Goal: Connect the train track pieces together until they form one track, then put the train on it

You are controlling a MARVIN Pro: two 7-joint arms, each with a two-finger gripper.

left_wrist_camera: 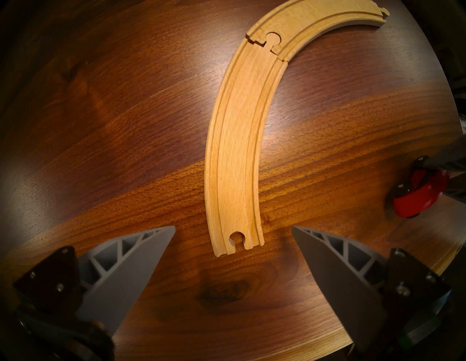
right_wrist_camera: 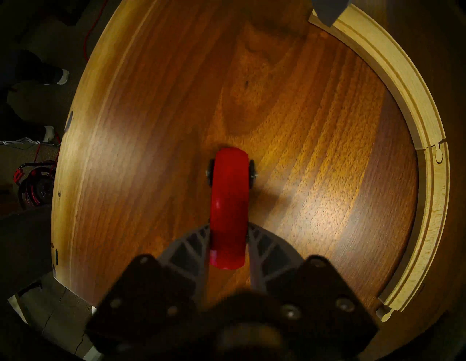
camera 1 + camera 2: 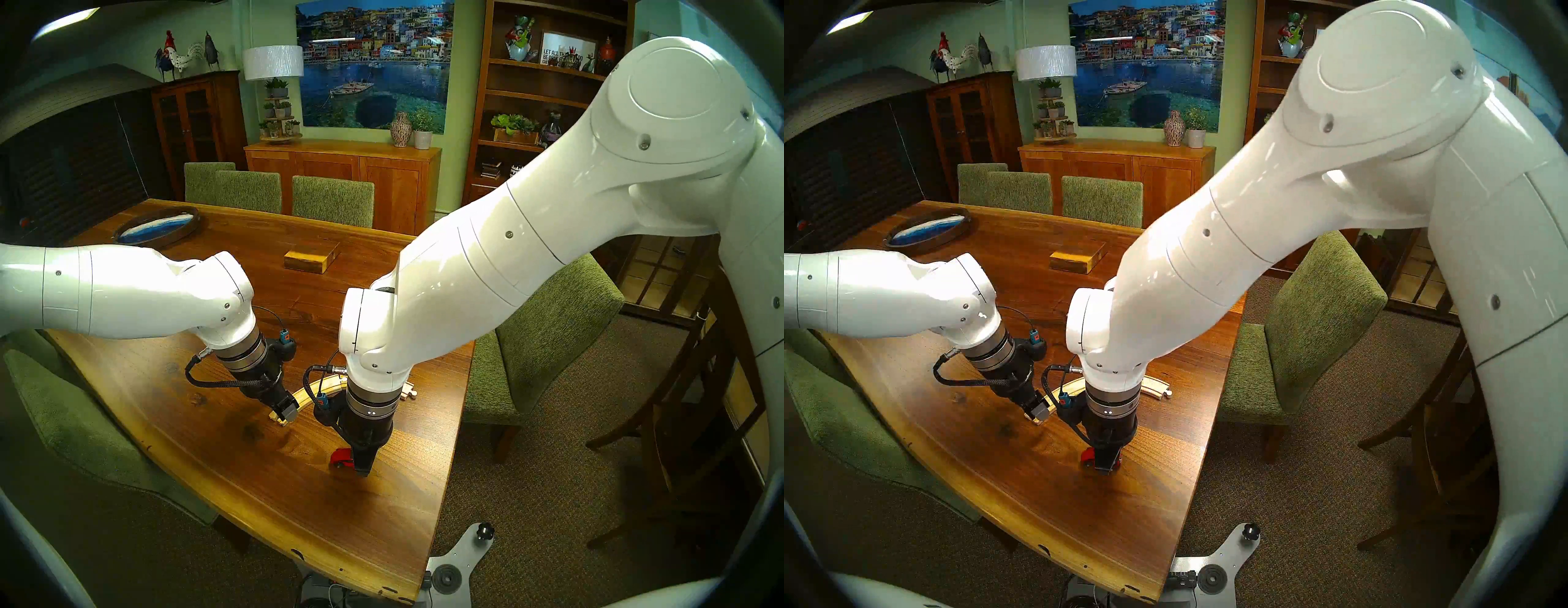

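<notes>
On the dark walnut-grained wooden table the two curved pale wooden track pieces with twin grooves lie joined, the round peg of one seated in the socket of the other, forming a single arc of track that rests flat on the table; the seam shows a slight step at one edge. The left hand hangs just above the free socket end of this arc with its grey ribbed fingers spread wide on either side of it, touching nothing and holding nothing. The small glossy red toy train with black wheels stands on the table inside the curve of the track, well apart from it and nearer the table's front edge. The right hand is down over the train's rear end, pointing at the table, its two grey fingers straddling the red body, one on each side; they stand close along its flanks, yet whether they press it cannot be told. From the head view the train peeks out beside the right hand's dark fingers. A rectangular wooden block sits further back on the table.
</notes>
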